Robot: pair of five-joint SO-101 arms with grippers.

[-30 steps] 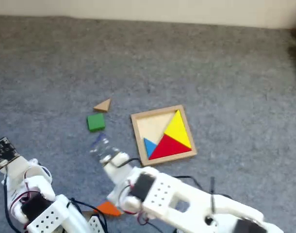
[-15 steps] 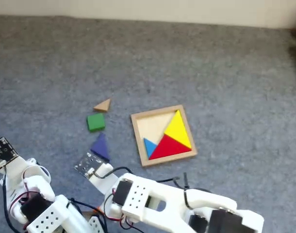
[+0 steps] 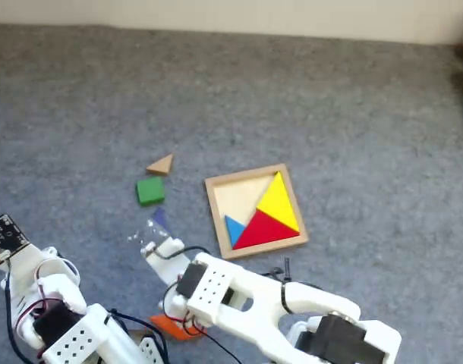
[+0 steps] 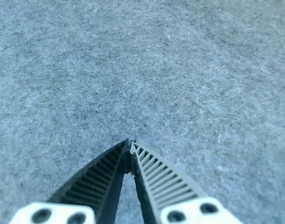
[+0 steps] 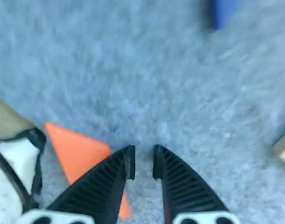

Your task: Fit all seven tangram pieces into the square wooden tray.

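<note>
R gripper (image 5: 142,161) slightly spread; orange triangle (image 5: 79,156) just beside one tip, open carpet (image 5: 133,84) ahead. L gripper (image 4: 130,144) pressed together.

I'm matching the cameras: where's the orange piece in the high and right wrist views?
High view: orange piece near the bottom edge, partly under the right arm.
Right wrist view: orange piece lies beside the right gripper.
Shared landmark: blue piece, beyond that gripper.

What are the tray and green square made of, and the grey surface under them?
Tray: pale bare wood, matte, by its tan floor and rim. Green square: probably wood painted solid green; no grain visible. Surface: grey fuzzy fabric, carpet or felt, by its mottled nap.
</note>
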